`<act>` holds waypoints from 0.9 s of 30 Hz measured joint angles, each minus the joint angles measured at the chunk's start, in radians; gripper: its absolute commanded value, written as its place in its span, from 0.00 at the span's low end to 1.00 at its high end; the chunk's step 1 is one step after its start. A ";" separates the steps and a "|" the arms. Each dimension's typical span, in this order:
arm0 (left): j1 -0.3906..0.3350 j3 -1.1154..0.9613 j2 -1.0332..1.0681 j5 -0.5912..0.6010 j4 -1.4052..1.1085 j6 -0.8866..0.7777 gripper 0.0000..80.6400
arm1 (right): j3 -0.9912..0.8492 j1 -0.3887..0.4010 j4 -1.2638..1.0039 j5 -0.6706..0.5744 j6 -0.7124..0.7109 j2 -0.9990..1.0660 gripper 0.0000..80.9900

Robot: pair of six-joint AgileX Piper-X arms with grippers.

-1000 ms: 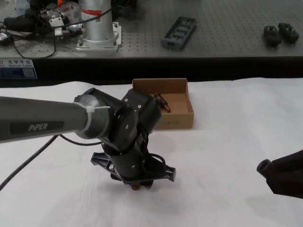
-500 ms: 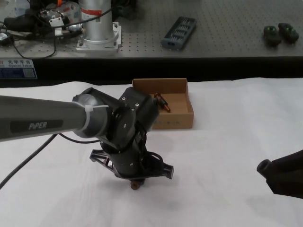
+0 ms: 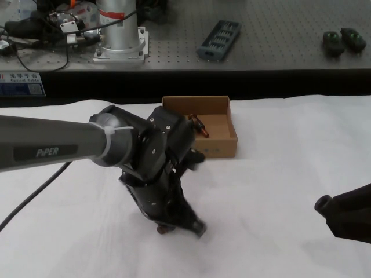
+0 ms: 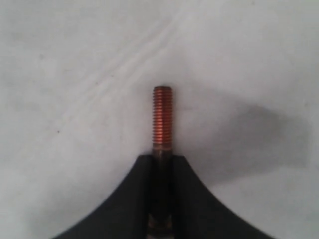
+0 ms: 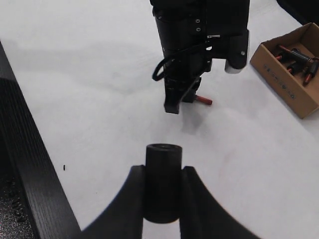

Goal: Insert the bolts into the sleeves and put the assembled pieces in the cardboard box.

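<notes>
Back of the desk: grey perforated breadboard (image 3: 278, 35) carrying a silver cylindrical post (image 3: 119, 29), a grey-blue ribbed bit holder (image 3: 218, 39), two small black-and-green parts (image 3: 345, 40) and loose cables (image 3: 35, 29). A white cloth (image 3: 278, 174) covers the front. The brown open-top cardboard box (image 3: 220, 147) sits on the cloth just beyond the left arm, and the wrist housing overlaps its near-left corner in the high view. Copper-and-black assembled pieces (image 5: 299, 57) lie inside the box.

Left claw (image 4: 162, 160) is clenched on a copper-coloured threaded bolt (image 4: 162, 114), low over the cloth, thread sticking out past the fingertips. Right claw (image 5: 163, 172) is grasping a black cylindrical sleeve (image 5: 163, 189) at the near right, hollow end toward the left arm, well apart from it.

Vs 0.5 s ago: left wrist has rolled. The claw body was broadside and now runs diagonally. Bolt tip is at roughly the same spot, and the right arm is unchanged.

Bolt has fine thread and a metallic sheen. Sleeve is smooth and matte. Cloth is lightly creased. Claw fingers are matte black and curved.
</notes>
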 measured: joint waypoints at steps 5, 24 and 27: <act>0.001 -0.009 0.000 0.077 0.084 0.486 0.01 | 0.000 0.000 0.000 -0.010 0.000 0.000 0.02; 0.001 -0.014 0.000 0.143 0.202 1.923 0.01 | 0.000 0.000 0.000 -0.084 0.000 0.000 0.02; 0.001 -0.014 0.000 0.186 0.202 2.011 0.06 | 0.000 0.000 0.000 -0.091 0.000 0.000 0.02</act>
